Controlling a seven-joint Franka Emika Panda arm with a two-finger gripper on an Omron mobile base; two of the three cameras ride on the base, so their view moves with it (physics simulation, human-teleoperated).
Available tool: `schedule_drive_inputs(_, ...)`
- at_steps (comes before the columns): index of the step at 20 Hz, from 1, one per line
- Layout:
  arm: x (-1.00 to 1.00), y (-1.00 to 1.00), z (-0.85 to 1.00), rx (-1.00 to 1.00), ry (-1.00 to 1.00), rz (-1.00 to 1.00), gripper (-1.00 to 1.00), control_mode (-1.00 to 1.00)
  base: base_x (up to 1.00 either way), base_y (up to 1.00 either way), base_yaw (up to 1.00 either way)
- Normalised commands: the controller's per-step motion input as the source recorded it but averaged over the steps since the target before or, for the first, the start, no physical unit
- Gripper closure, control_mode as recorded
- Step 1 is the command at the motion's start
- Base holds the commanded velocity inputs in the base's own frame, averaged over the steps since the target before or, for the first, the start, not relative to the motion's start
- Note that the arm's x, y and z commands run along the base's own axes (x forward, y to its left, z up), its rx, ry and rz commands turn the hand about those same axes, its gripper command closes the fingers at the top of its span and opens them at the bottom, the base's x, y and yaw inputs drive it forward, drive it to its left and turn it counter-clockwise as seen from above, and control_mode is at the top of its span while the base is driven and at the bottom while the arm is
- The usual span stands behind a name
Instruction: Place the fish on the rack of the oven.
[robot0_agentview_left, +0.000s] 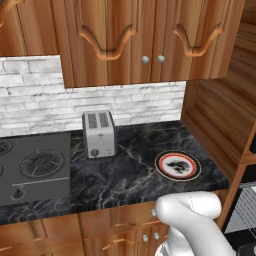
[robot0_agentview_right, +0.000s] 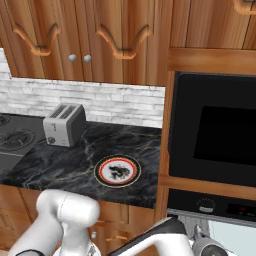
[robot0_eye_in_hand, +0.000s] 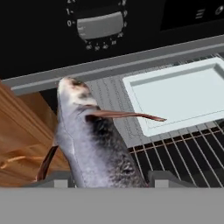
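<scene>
Arm reaches low and right toward the oven (robot0_agentview_right: 215, 135), gripper (robot0_eye_in_hand: 109, 181) clamped on the fish (robot0_eye_in_hand: 94, 144) with its head pointing away from the hand, held above the near-left part of the rack (robot0_eye_in_hand: 183, 153), beside a pale tray (robot0_eye_in_hand: 179, 94) sitting on the rack.

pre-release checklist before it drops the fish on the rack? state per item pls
1. Grip: fish sits between the gripper fingertips, ok.
2. Rack access: rack is exposed below the oven control panel, ok.
3. Fish over rack: head points toward the rack's far left corner by the wood cabinet side; whether the body is fully over the wires, cannot tell.
4. Landing spot: white tray occupies part of the rack; bare wires remain in front of it, ok.
5. Height above the wires: cannot tell.
6. Plate on the counter carries no fish, ok.
</scene>
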Motion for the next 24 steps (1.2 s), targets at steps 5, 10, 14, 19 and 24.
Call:
schedule_drive_inputs(5, 0.39, -0.69, -0.38, 0.0, -0.03, 0.07, 1.0, -1.0, 0.0, 0.0, 0.0)
schedule_drive_inputs(10, 0.03, -0.47, -0.32, -0.01, 0.0, 0.01, 1.0, -1.0, 0.0, 0.0, 0.0)
schedule_drive_inputs(14, 0.16, -0.42, -0.17, 0.0, 0.0, 0.02, 1.0, -1.0, 0.0, 0.0, 0.0)
schedule_drive_inputs(19, 0.11, -0.55, -0.29, -0.02, -0.08, 0.14, 1.0, -1.0, 0.0, 0.0, 0.0)
schedule_drive_inputs(24, 0.0, -0.16, -0.13, -0.15, -0.17, 0.17, 1.0, -1.0, 0.0, 0.0, 0.0)
